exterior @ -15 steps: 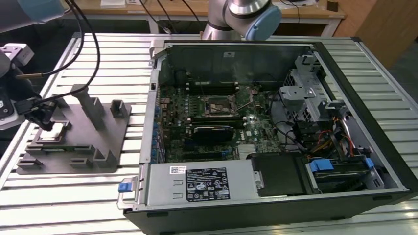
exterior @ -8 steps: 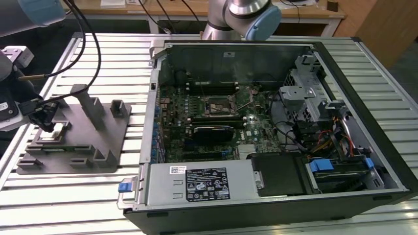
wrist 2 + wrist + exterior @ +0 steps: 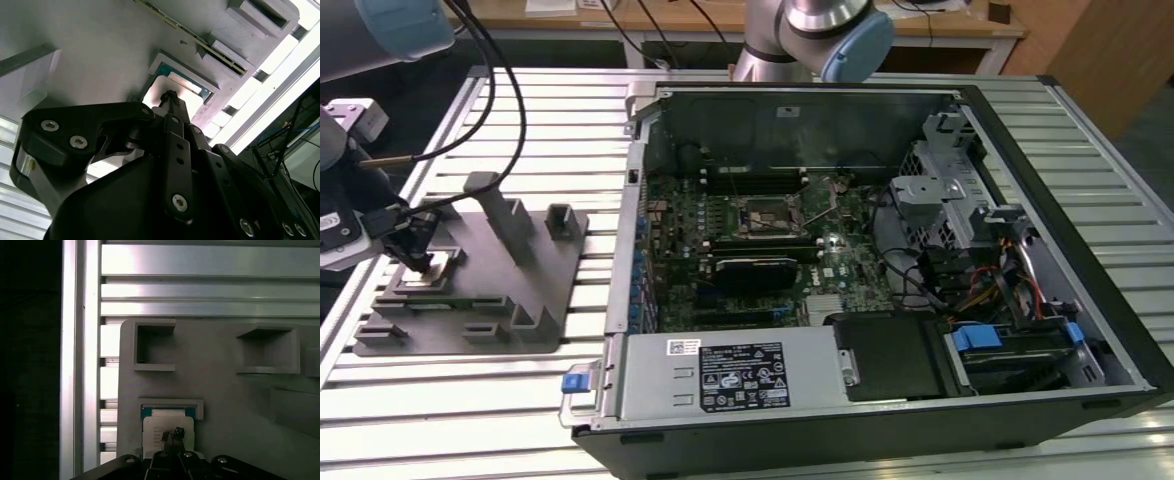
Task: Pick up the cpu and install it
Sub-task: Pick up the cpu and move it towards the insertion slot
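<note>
Slippage is your chief risk. In the exterior view the tool (image 3: pixel 416 262) stands at the exterior view's left, down over the cpu (image 3: pixel 440 265); the chip lies flat in a pocket of the grey fixture tray (image 3: pixel 534 290) on the slatted desk (image 3: pixel 467 400). The open computer case (image 3: pixel 854 440) and its motherboard socket (image 3: pixel 767 213) sit well apart, toward the exterior view's right. I judge that a weak hold could drop the chip on the tray or the board, and a fall onto the socket could harm its contacts.

In the second wrist view the tool (image 3: pixel 170 96) has its tips drawn together into one narrow point over the bright metal top of the cpu (image 3: pixel 186 90); they do not straddle its edges, so nothing is clamped; whether they touch the top, I cannot tell. The pocket of the fixture tray (image 3: pixel 100 50) hugs the chip closely; a tilted lift could catch a corner against that rim.

In the first wrist view the tool (image 3: pixel 172 434) sits over the middle of the cpu (image 3: pixel 157 422), whose blue-green border shows beside the pocket's wall in the fixture tray (image 3: pixel 215 405); the chip lies square in its pocket, directly beneath the tips. If your contact is off-centre, expect it to tip as it rises.
</note>
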`<control>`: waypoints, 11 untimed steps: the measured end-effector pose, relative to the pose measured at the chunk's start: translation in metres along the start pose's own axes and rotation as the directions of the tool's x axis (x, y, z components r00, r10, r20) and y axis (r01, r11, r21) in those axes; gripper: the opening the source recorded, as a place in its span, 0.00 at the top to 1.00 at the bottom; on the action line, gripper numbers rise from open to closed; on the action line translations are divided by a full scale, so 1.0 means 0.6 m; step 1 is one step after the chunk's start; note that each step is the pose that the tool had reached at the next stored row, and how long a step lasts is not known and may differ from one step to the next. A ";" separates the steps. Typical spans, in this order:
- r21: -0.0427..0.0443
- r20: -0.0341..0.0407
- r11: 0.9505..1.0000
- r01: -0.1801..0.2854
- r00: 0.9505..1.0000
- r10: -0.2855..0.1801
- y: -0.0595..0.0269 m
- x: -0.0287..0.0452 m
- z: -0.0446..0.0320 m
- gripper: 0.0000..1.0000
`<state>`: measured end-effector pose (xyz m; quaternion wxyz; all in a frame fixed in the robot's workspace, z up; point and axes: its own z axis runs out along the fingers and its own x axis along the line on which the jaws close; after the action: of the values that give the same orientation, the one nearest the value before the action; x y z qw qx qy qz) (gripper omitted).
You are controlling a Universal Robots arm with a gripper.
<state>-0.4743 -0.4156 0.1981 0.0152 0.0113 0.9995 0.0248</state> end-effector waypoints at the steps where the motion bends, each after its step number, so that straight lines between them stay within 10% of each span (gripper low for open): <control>1: 0.000 0.000 1.000 0.000 1.000 0.000 0.000 0.000 0.000 0.89; 6: 0.000 0.000 1.000 0.000 1.000 0.000 0.000 0.000 0.000 0.89; 11: 0.000 0.000 1.000 0.000 1.000 0.000 0.000 0.000 0.000 0.65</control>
<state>-0.4743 -0.4155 0.1981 0.0152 0.0111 0.9995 0.0248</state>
